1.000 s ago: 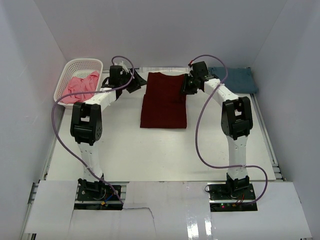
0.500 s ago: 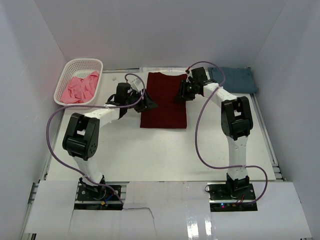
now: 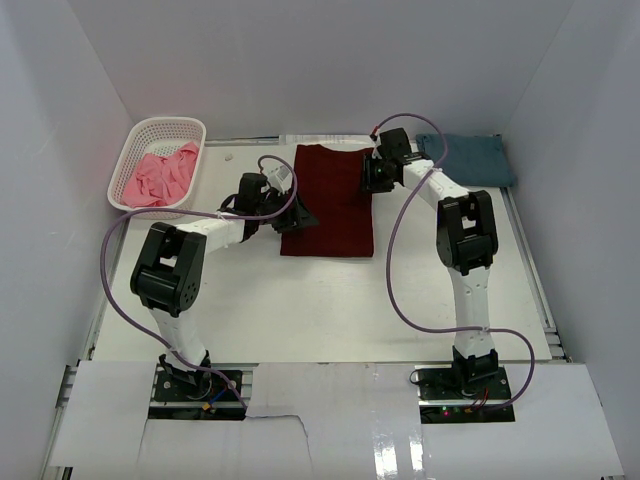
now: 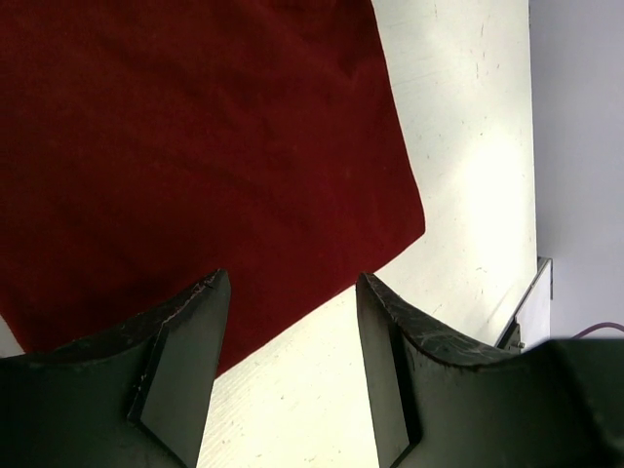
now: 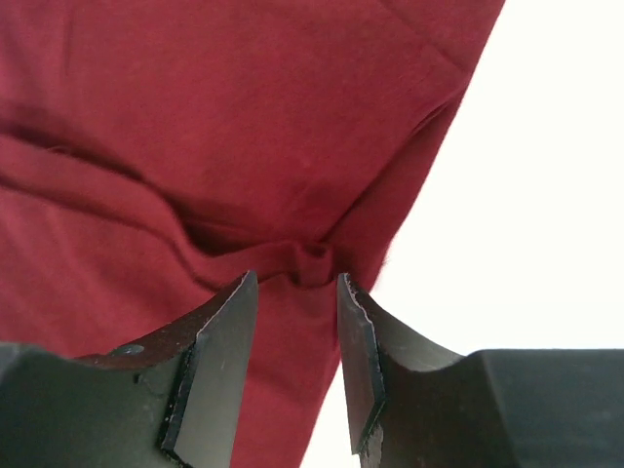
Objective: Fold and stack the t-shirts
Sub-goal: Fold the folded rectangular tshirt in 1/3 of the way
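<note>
Maroon t-shirt [image 3: 330,215] lies flat, both arms stretched to its side edges, left gripper [image 4: 291,283] and right gripper [image 5: 294,280] parted

Far-left corner blocked by white basket [image 3: 140,140]; far-right corner holds slate-blue shirt [image 3: 475,160]. Middle toward far edge: maroon shirt [image 3: 330,215], with left arm [image 3: 165,270] and right arm [image 3: 465,235] flanking it. Near half of counter [image 3: 320,310] bare between arms.
</note>
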Robot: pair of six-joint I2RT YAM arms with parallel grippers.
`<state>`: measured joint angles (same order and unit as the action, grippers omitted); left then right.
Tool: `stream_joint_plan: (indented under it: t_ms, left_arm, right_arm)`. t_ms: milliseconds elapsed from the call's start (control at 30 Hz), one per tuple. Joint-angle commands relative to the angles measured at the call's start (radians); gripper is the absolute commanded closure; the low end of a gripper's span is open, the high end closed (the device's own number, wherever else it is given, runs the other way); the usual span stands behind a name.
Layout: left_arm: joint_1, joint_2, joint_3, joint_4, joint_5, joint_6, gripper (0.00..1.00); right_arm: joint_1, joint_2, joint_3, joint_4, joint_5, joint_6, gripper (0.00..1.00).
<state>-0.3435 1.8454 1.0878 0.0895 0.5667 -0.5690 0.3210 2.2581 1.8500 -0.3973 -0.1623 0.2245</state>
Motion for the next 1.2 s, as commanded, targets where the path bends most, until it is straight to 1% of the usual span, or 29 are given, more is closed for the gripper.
stream_joint_plan:
  t_ms: [0,167,300,433,467,500,567,600,633,667,700,1167]
  left_arm:
    - [-0.003,-0.011,0.012,0.01,0.01,0.027,0.35]
    - [-0.003,-0.006,0.02,0.003,0.002,0.031,0.35]
    - [-0.003,-0.005,0.02,0.001,0.004,0.031,0.35]
    - [-0.003,-0.002,0.02,0.0,0.006,0.029,0.35]
    - [-0.005,-0.003,0.018,0.0,0.007,0.029,0.35]
    - [-0.003,-0.003,0.018,0.0,0.007,0.029,0.35]
    - [-0.003,-0.003,0.017,0.0,0.006,0.029,0.35]
    - [-0.005,-0.003,0.017,0.0,0.005,0.029,0.35]
    - [-0.003,-0.003,0.017,0.0,0.007,0.029,0.35]
    - [-0.003,0.0,0.017,0.0,0.006,0.029,0.35]
    - [-0.003,-0.002,0.017,0.0,0.007,0.029,0.35]
    - [-0.003,0.006,0.007,0.004,0.005,0.027,0.35]
  right_arm:
    - [-0.003,0.034,0.06,-0.034,0.05,-0.047,0.55]
    - [-0.003,0.057,0.077,-0.049,0.063,-0.053,0.56]
    - [-0.002,0.069,0.08,-0.052,0.058,-0.054,0.59]
    - [-0.003,0.064,0.074,-0.045,0.053,-0.048,0.81]
    - [-0.002,0.058,0.063,-0.034,0.053,-0.048,0.81]
    - [-0.002,0.055,0.063,-0.029,0.055,-0.047,0.79]
    - [0.0,0.044,0.064,-0.034,0.058,-0.048,0.71]
    - [-0.002,0.043,0.066,-0.035,0.058,-0.05,0.7]
    - [-0.002,0.043,0.067,-0.038,0.058,-0.051,0.75]
    - [0.0,0.043,0.072,-0.041,0.058,-0.051,0.82]
    - [-0.002,0.046,0.08,-0.049,0.058,-0.051,0.92]
    - [-0.003,0.015,0.063,-0.043,0.083,-0.05,0.92]
